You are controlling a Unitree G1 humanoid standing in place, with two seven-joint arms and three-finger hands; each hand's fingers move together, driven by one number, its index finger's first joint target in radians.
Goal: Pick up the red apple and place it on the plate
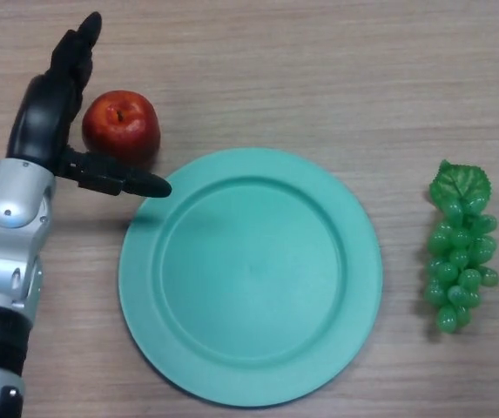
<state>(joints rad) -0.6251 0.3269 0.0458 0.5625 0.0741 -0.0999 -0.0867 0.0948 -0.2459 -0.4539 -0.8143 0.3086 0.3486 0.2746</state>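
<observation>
One hand, your left hand [53, 122], is spread open around the red apple [121, 127], maybe touching it, beside the plate [144, 287]. Next, squeeze and lift.

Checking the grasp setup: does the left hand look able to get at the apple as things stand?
Probably yes. The left hand is open right beside the apple, fingers along its left, thumb under its near side. Nothing lies between them; the plate sits clear to the right.

Even, soft overhead light, table [319, 70] evenly bright, faint shadow under the left hand [57, 104], small glare on the apple [123, 126] beside it
</observation>
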